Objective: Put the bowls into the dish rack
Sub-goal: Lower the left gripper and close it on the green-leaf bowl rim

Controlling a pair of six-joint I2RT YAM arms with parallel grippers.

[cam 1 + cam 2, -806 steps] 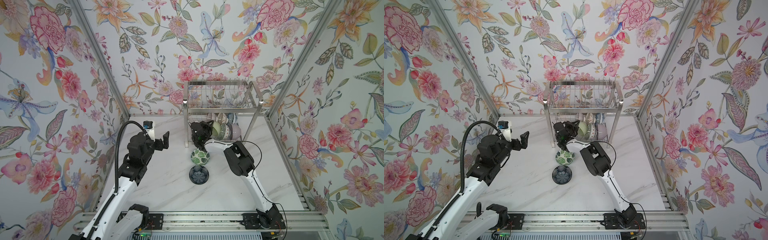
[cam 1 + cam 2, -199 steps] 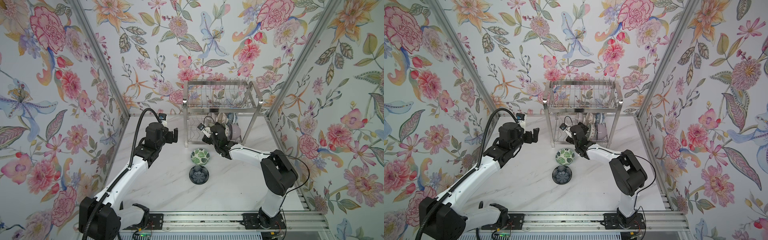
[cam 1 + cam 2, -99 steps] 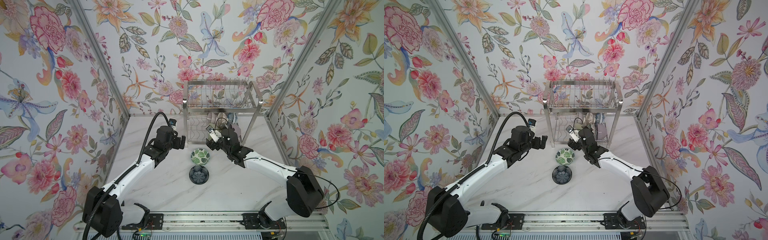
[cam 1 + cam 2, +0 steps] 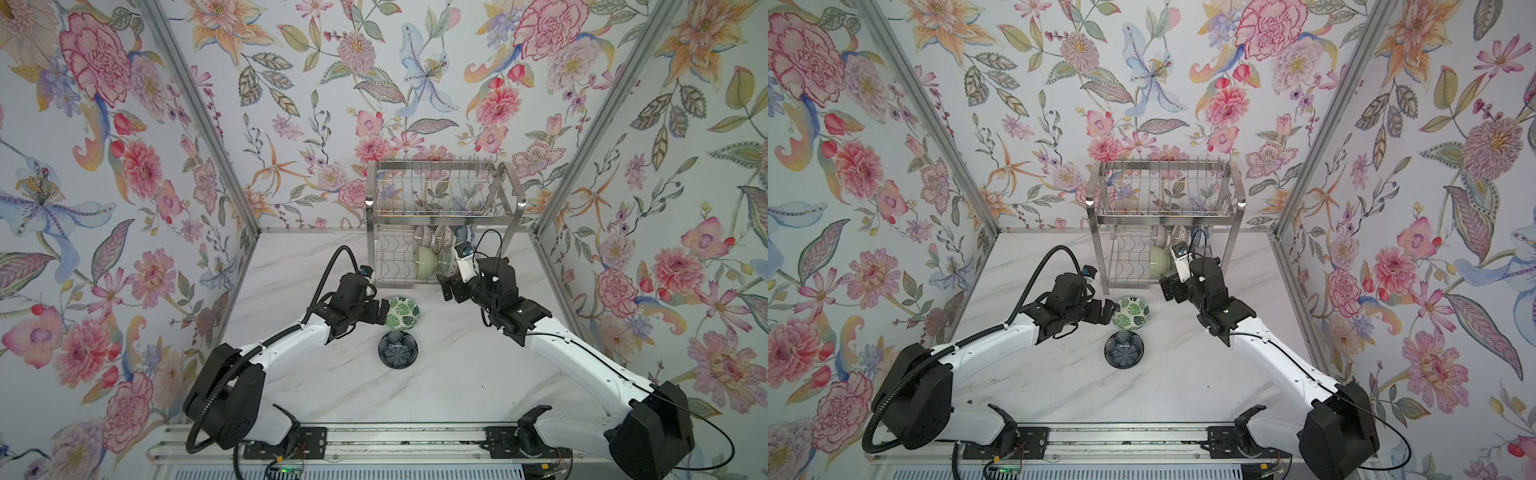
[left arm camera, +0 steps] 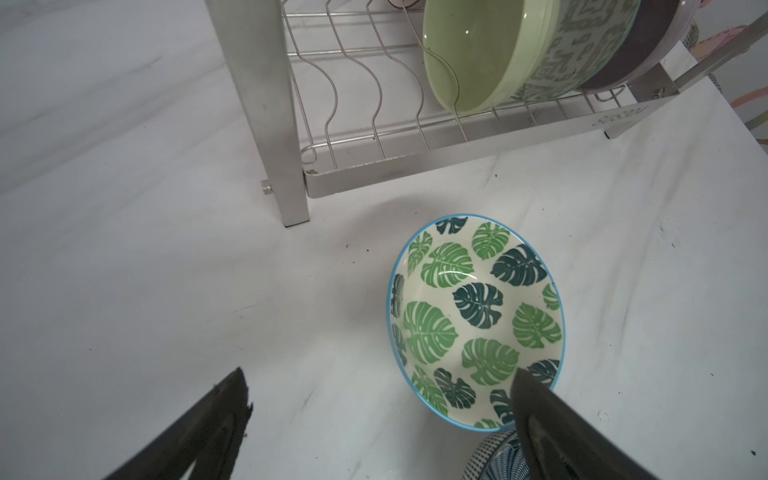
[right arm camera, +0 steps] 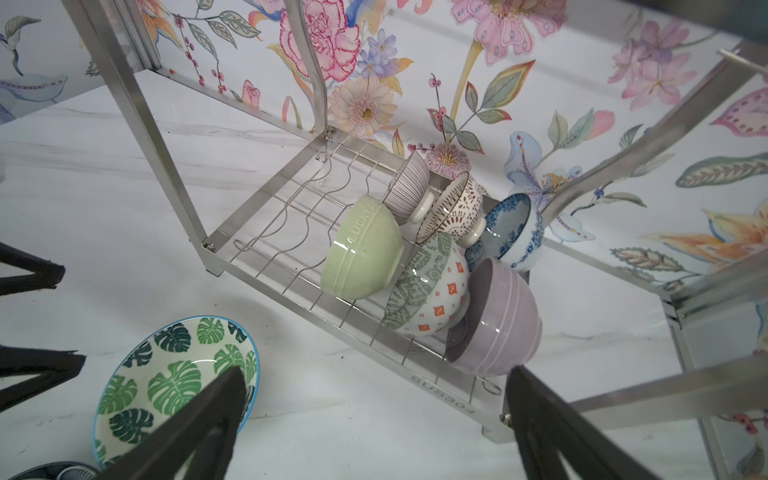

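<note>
Finds the left claw [image 4: 379, 311] gaping wide, empty, reaching over the rim of the green leaf bowl [image 4: 402, 313] at three o'clock on the worktop [image 4: 324, 382]. Shows the right claw [image 4: 452, 290] spread, empty, near the dish rack [image 4: 440, 214]. Looks like pickup: calls for pinching that rim, then lifting toward one o'clock.

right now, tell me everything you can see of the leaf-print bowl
The leaf-print bowl is round, glossy, ceramic-looking: white inside with light and dark green leaves, thin blue rim. It stands upright, empty, on the marble table in front of the dish rack, beside the navy bowl. One finger of the open left gripper overlaps its rim; contact unclear.
</note>
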